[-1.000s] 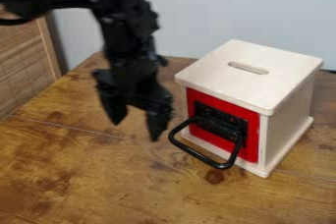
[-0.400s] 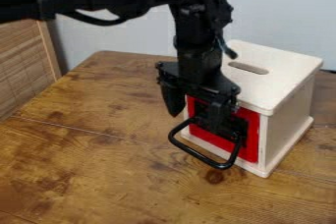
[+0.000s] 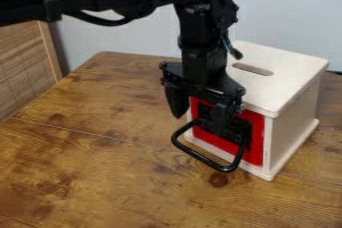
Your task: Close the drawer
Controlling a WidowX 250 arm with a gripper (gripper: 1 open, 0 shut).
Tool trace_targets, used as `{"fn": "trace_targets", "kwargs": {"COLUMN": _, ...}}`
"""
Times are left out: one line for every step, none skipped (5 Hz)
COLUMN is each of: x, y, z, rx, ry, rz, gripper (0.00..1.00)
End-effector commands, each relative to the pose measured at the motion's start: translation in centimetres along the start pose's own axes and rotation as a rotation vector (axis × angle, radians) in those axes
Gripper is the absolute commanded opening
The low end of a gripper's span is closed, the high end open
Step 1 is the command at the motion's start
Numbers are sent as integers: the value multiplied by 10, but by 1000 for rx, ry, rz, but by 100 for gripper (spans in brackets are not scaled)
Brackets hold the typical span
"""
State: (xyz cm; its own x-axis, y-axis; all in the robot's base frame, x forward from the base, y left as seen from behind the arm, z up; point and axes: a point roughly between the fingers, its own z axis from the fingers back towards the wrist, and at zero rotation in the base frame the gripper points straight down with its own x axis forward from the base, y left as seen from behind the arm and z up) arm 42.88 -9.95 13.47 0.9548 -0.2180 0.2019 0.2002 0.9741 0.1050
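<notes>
We have our gripper right up at the drawer's front.

Largest first: our arm reaches in from the upper left of the frame and comes down through the upper middle; the pale wooden box fills the right side of the tabletop. The drawer, red-fronted, faces the lower left, just right of centre, and lies to the lower right of the gripper. Its black loop handle slants down and outward below the gripper. Closing it, we judge, calls for a push toward the box, to the right and away from the camera. The gripper hides the drawer's upper front, black merges with black, and we cannot tell whether its fingers are open or closed, whether they touch the drawer, or how far out it sits.
</notes>
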Motion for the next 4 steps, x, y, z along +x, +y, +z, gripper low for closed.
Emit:
{"fn": "trace_targets", "kwargs": {"x": 10, "y": 1, "z": 26, "rx": -2, "ry": -68, "rz": 2, "gripper": 100}}
{"fn": "trace_targets", "kwargs": {"x": 10, "y": -1, "z": 24, "rx": -5, "ry": -55, "rz": 2, "gripper": 100}}
{"fn": "trace_targets", "kwargs": {"x": 10, "y": -2, "z": 22, "rx": -8, "ry": -44, "rz": 1, "gripper": 100}}
{"fn": "trace_targets", "kwargs": {"x": 12, "y": -3, "z": 24, "rx": -8, "ry": -43, "rz": -2, "gripper": 100}}
